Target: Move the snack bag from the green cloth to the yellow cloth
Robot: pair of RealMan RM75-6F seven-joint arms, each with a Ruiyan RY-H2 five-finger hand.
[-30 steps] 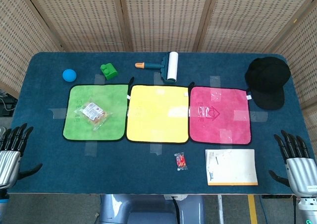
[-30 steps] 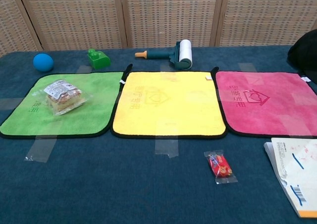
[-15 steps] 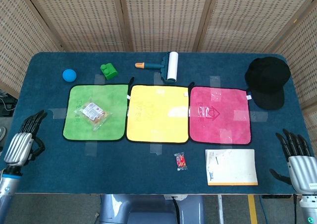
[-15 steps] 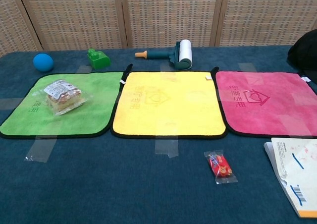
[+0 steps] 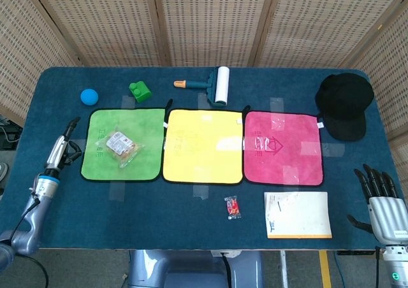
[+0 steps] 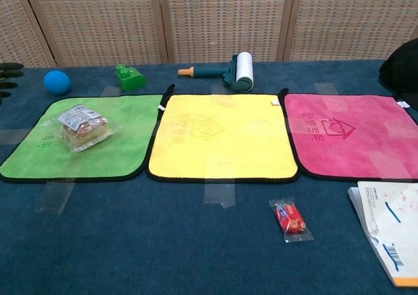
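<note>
The snack bag [image 5: 120, 145] [image 6: 81, 126], clear with a white label and brown snacks, lies on the green cloth [image 5: 145, 155] [image 6: 124, 153]. The yellow cloth [image 5: 203, 146] [image 6: 222, 135] lies bare just to its right. My left hand [image 5: 62, 150] hovers left of the green cloth, fingers stretched out and apart, holding nothing; only its dark fingertips [image 6: 8, 73] show at the left edge of the chest view. My right hand [image 5: 382, 202] hovers open at the table's near right corner, far from the cloths.
A pink cloth [image 5: 283, 146] lies right of the yellow one. Behind the cloths are a blue ball [image 5: 89, 96], a green block [image 5: 140, 91] and a lint roller [image 5: 215, 84]. A black cap [image 5: 345, 104], a booklet [image 5: 298, 214] and a small red packet [image 5: 233, 207] are also on the table.
My left hand has come down from the near left table edge and moved forward and inward toward the green cloth. The right hand has barely moved. The snack bag is unmoved.
</note>
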